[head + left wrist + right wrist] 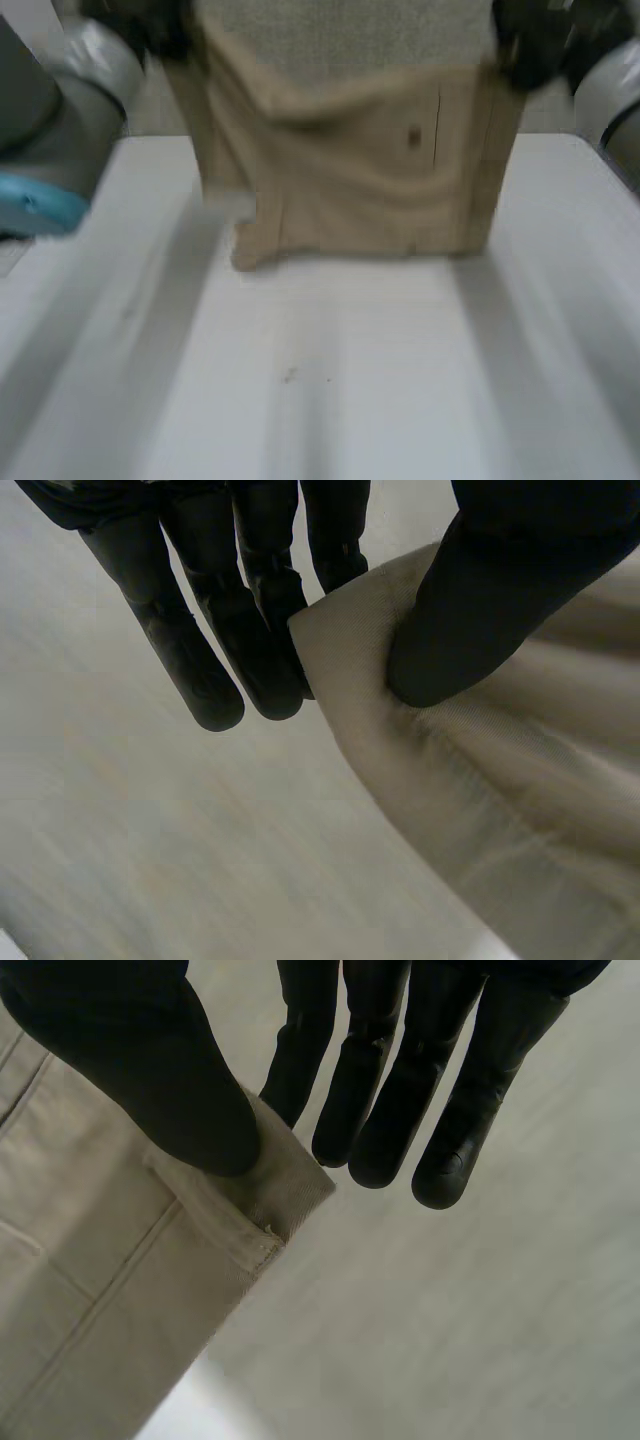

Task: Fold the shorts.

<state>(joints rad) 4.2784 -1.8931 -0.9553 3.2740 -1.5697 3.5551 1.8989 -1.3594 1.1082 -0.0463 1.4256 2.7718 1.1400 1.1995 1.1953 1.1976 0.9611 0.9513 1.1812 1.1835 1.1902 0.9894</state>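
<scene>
The shorts (350, 180) were held up over the white table (330, 390), each upper corner pinched between thumb and fingers by the left hand (510, 580) and right hand (150, 1060), bare tabletop lying beyond the hanging hem.

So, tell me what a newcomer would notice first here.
The beige shorts hang spread wide over the white table. The left hand pinches one upper corner against its thumb, and the right hand pinches the other.
</scene>
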